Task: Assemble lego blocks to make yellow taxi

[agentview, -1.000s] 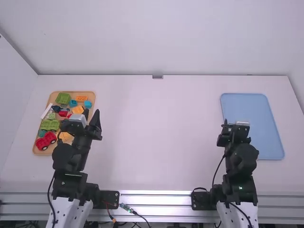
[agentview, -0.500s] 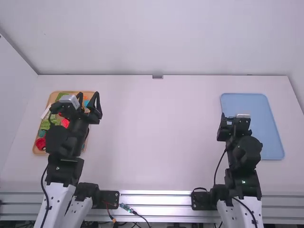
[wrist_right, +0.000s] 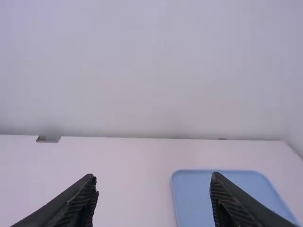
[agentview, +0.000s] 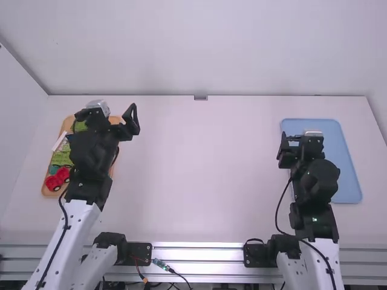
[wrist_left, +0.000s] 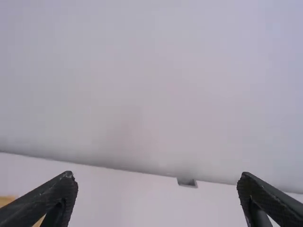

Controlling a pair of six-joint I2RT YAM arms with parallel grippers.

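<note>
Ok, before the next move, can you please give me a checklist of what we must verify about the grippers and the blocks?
1. Left gripper open: ok.
2. Right gripper open: ok.
3. Red wheeled piece in the wooden tray: ok.
4. Left wrist camera aimed at the blocks: not ok, it faces the back wall.
5. Whole wooden tray visible from above: not ok, left arm covers part.
6. Yellow block in there: cannot tell.
</note>
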